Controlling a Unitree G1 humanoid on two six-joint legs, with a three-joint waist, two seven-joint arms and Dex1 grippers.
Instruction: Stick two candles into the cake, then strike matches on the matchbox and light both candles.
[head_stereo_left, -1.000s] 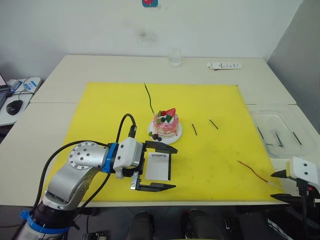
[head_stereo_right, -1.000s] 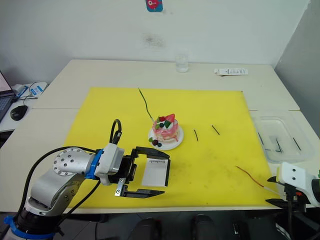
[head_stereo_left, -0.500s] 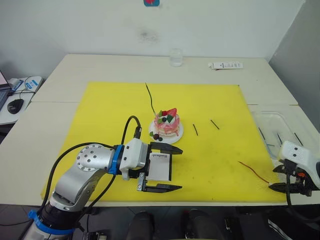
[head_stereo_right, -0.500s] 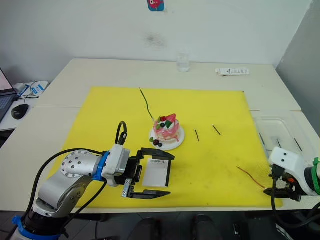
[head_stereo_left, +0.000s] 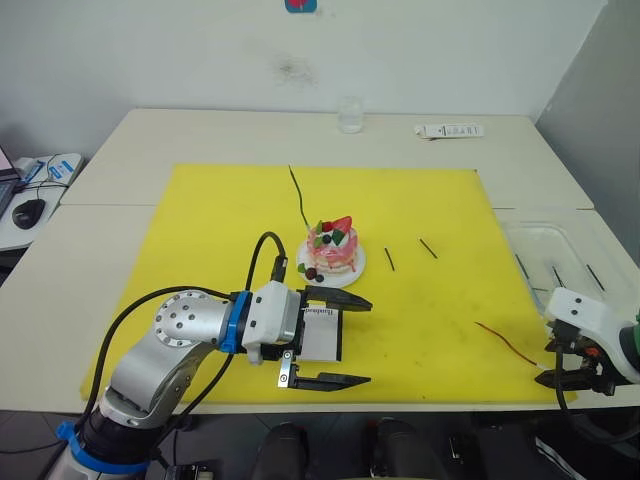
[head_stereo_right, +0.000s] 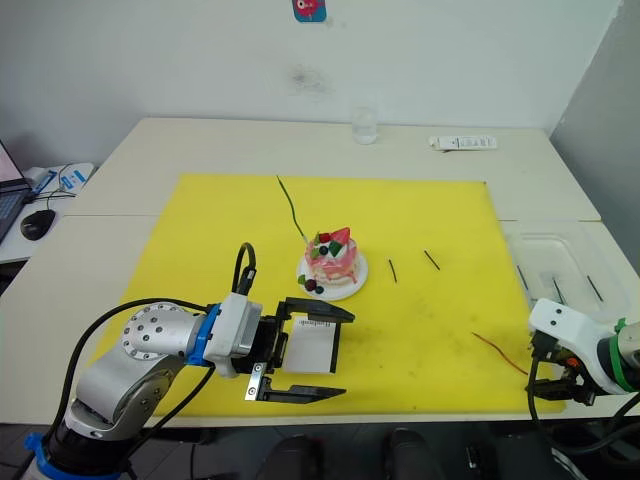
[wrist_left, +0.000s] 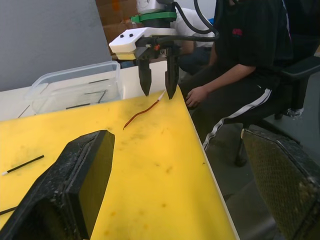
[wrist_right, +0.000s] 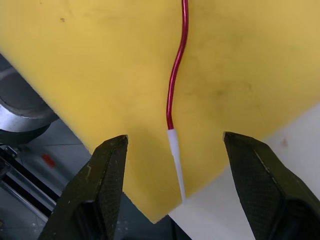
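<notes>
Matchbox (head_stereo_left: 322, 334) lies flat on the mat below the left end effector (head_stereo_left: 334, 340), which is spread wide and grips nothing; one finger hovers on the cake side of the box, the other on the side toward the mat's near edge. Cake (head_stereo_left: 333, 248) on its plate is just beyond that end effector. Green candle (head_stereo_left: 298, 196) lies farther out past the cake, long axis pointing away from the end effector. Two matches (head_stereo_left: 388, 259) lie on the yellow mat (head_stereo_left: 200, 230) off to the right of the cake, well apart from both end effectors.

Red candle (wrist_right: 175, 70) is the thing the next move likely turns on. It lies flat at the mat's near right corner, its long axis running from the mat's inner area out to the edge, white tip (wrist_right: 175, 159) overhanging the mat edge. Right end effector (wrist_right: 175, 150) is partly open, empty, poised right over that white tip, one finger on each side, not touching. Candle body extends away from the end effector across the mat. Right arm is clearly nearer; left is well apart and idle above the matchbox. Clear tray (head_stereo_left: 560, 262) holding spare sticks sits on the bench beyond the right end effector.
</notes>
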